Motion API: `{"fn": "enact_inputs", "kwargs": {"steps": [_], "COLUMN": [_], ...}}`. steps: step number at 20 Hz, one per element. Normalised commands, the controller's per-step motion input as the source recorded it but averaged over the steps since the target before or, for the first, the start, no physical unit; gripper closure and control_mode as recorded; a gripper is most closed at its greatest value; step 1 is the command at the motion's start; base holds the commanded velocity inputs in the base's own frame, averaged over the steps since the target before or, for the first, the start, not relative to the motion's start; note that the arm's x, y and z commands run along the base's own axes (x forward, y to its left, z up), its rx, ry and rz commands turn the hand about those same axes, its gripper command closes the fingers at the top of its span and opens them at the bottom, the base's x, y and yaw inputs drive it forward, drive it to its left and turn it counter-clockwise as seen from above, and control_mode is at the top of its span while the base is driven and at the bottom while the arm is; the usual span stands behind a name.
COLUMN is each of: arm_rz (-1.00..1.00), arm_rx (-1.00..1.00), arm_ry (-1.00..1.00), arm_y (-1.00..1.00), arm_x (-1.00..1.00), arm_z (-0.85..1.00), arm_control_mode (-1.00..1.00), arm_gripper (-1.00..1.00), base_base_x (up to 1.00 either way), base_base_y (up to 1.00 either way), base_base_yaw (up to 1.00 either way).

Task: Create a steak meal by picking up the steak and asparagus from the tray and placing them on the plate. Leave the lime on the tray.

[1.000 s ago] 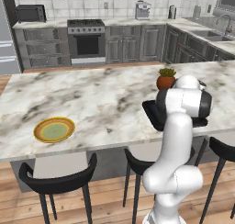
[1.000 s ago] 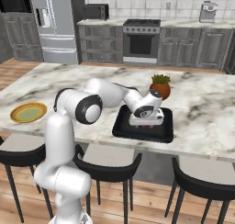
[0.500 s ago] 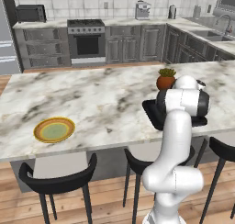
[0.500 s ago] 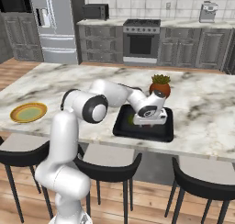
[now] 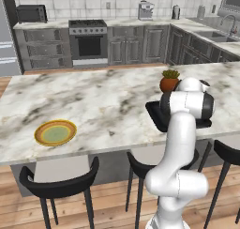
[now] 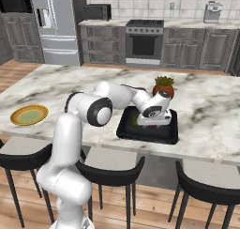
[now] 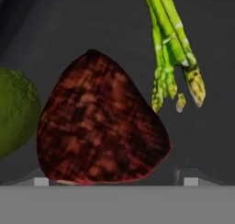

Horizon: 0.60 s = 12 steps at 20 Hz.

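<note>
- The round plate with the yellow-orange rim and pale green middle (image 5: pixel 55 132) sits far to the left on the marble counter (image 5: pixel 103 101), well apart from everything else.
- In the hand view, the round green lime (image 7: pixel 16 110) lies at the left, just beside the meat.
- The dark red-brown lumpy steak (image 7: pixel 98 124) lies in the middle, on the black flat tray (image 6: pixel 166 132).
- The thin light-green asparagus stalks (image 7: pixel 172 53) lie to the right.
- The two-finger gripper (image 6: pixel 152 116) hangs low over the tray. Its tips seem to stand wide, one on each side of the steak, but little of them shows.
- To do this well, it should go straight down, close on the steak only, and not bump the lime.
</note>
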Motion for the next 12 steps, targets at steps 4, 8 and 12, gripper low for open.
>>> {"fn": "enact_inputs", "kwargs": {"steps": [4,8,12], "arm_rz": [0.00,0.00,0.00], "arm_rx": [0.00,-0.04,-0.05], "arm_ry": [-0.02,0.00,0.00], "arm_y": [0.12,0.28,0.30], "arm_x": [0.08,0.24,0.29], "arm_z": [0.00,0.00,-0.14], "arm_control_mode": [-1.00,-1.00,-1.00], "arm_gripper": [-1.00,-1.00,1.00], "base_base_x": [0.00,0.00,0.00], "base_base_y": [0.00,0.00,0.00], "base_base_yaw": [0.00,0.00,0.00]}}
